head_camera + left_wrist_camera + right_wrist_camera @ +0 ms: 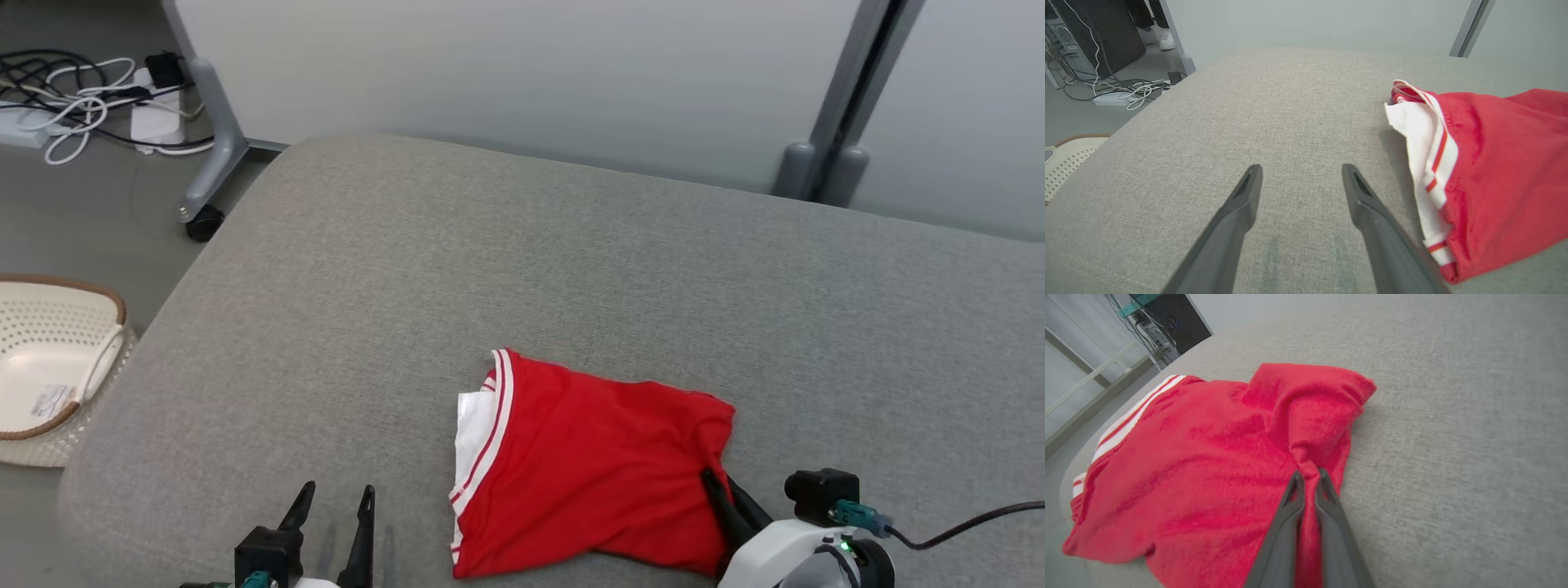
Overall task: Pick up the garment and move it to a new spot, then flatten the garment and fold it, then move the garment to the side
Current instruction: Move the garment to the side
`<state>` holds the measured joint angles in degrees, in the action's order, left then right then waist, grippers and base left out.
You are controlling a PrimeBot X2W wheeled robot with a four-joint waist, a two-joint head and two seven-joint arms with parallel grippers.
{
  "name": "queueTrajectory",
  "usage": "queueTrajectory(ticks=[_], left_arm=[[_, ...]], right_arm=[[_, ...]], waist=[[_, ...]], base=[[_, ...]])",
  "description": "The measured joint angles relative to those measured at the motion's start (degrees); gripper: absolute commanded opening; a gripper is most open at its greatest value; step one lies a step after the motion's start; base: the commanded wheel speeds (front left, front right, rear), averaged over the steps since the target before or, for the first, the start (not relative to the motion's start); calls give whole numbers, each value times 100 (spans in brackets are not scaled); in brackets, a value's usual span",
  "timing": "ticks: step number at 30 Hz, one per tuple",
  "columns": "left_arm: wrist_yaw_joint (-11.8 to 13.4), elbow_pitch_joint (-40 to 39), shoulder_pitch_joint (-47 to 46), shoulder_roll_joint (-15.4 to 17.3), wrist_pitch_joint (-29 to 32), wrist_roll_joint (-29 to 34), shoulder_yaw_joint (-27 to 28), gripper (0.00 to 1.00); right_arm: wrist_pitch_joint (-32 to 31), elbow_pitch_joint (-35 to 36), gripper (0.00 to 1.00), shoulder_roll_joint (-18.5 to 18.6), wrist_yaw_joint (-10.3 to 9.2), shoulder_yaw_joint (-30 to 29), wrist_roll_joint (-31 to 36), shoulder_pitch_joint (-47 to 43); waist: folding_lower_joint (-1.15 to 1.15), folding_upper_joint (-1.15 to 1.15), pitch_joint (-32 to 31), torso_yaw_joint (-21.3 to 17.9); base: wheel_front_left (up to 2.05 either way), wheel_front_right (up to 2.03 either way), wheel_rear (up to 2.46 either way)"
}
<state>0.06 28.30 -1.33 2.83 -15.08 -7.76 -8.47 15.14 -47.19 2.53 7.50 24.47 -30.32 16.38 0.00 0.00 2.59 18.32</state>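
Here, right fingers (1283,526) pinch the garment (1200,465) (red, white-trimmed).

Even soft light, faint shadows; wrist views w/ edge distortion.

Grey woven fabric cushion (522,269). On the floor left of it, a cream perforated plastic basket with brown rim (49,359). Far left: tangled black and white cables (73,98), white power strip (155,118), grey metal leg on a black caster (202,222).

Garment (588,465) on cushion (522,269); basket (49,367) left.
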Motion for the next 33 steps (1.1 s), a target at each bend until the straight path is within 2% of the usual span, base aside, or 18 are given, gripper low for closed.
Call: queueTrajectory(ticks=[7, 15, 24, 29, 33], left_arm=[[-7, -25, 7, -1, 0, -104, -47, 100], [42, -35, -143, -1, -1, -298, -341, 100], [85, -40, -336, -7, 0, -363, -642, 100], [85, -31, -388, -10, 0, -359, -700, 100], [78, -31, -498, -7, 0, -294, -723, 100]], right_arm=[[-1, 77, 0, 7, 0, -205, 146, -18], [-1, 105, 0, 11, 0, -379, 412, -81], [-1, 241, 0, 19, 0, -258, 525, -97], [-1, 313, 0, 22, 0, -255, 555, -76], [-1, 415, 0, 23, 0, -353, 759, 116]], waist=[[0, 0, -70, -835], [0, 0, -98, -2170], [0, 0, -17, -3558], [0, 0, 76, -3953], [0, 0, 285, -4070]], base=[[0, 0, 0], [0, 0, 0], [0, 0, 0], [0, 0, 0], [0, 0, 0]])
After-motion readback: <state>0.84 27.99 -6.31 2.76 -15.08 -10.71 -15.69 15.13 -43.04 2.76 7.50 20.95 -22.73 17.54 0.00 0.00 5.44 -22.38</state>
